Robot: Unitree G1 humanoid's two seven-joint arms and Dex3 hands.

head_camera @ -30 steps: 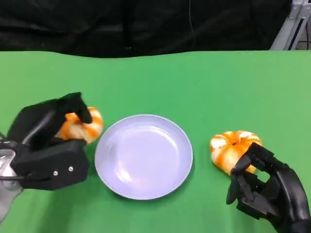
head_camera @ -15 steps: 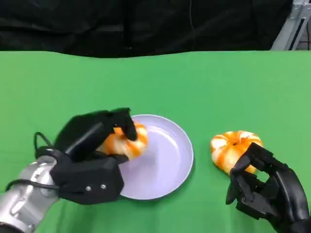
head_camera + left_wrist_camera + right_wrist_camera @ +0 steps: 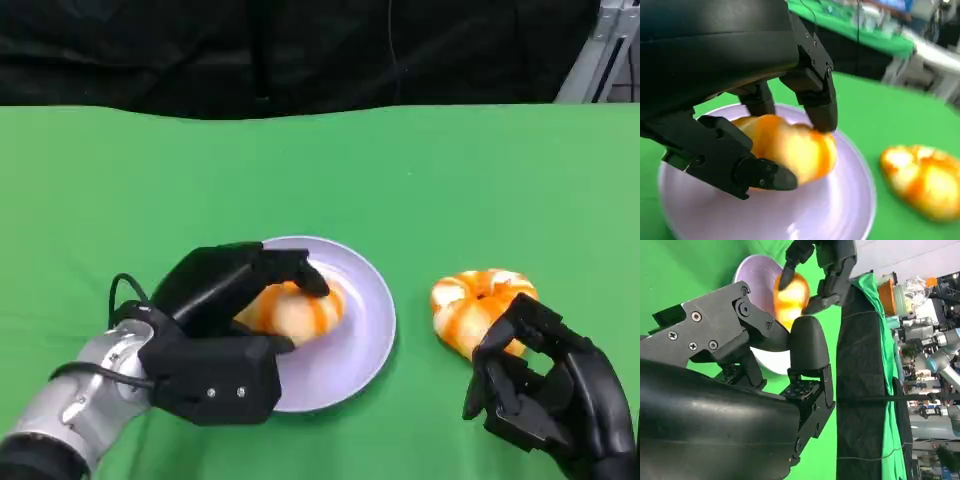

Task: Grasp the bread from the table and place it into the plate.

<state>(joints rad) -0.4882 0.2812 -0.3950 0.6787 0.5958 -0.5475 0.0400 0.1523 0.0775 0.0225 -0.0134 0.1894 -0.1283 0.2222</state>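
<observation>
Orange-glazed bread (image 3: 293, 310) sits over the lavender plate (image 3: 365, 320), your left hand (image 3: 225, 335) clamped around it, fingers (image 3: 815, 95) on top. A second bread (image 3: 478, 305) lies on the green table (image 3: 450, 180) by your right hand (image 3: 545, 395), whose fingers are curled, holding nothing.

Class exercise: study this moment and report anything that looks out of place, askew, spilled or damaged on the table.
Nothing stands out. The left hand holds one bread roll over the plate, which sits flat and unspilled. A second bread roll lies intact on the green table beside the right hand.
</observation>
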